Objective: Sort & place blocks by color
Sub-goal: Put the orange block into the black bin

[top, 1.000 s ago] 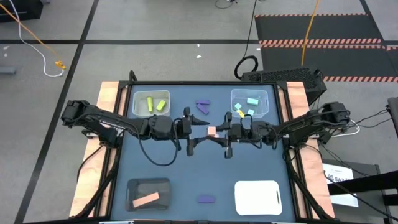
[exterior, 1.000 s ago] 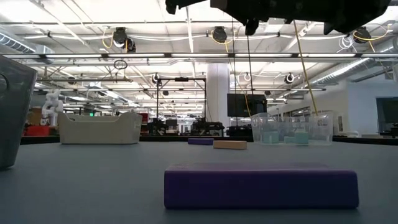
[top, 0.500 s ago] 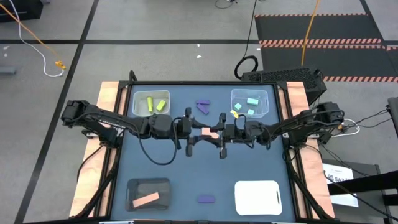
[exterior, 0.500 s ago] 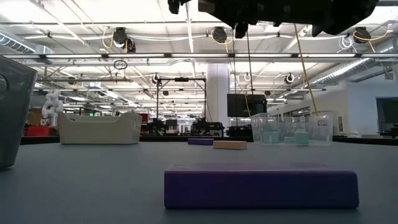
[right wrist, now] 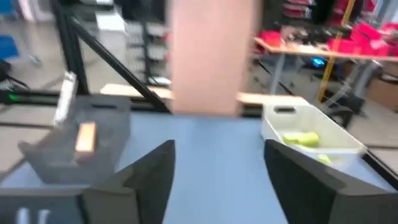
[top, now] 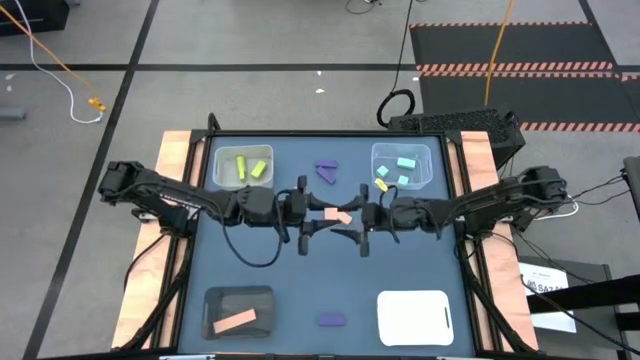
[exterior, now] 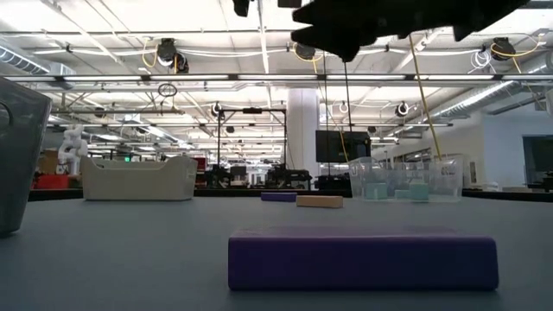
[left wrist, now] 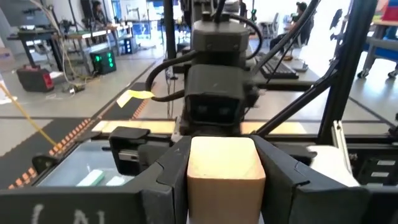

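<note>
My left gripper (left wrist: pixel 221 180) clamps the salmon block (left wrist: pixel 222 169) mid-table; right gripper (right wrist: pixel 217 163), jaws wide, frees it for handover.

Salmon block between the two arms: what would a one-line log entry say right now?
handover mid-air | left gripper shut on salmon block | right gripper open, let go | black tray holds another salmon bar

Block count: yellow-green blocks (top: pixel 247 167), three; mint-teal blocks (top: pixel 405 162), three; purple blocks (top: pixel 326 171), two; salmon-orange blocks (top: pixel 234 321), two. Trays (top: pixel 414 316): four.
</note>
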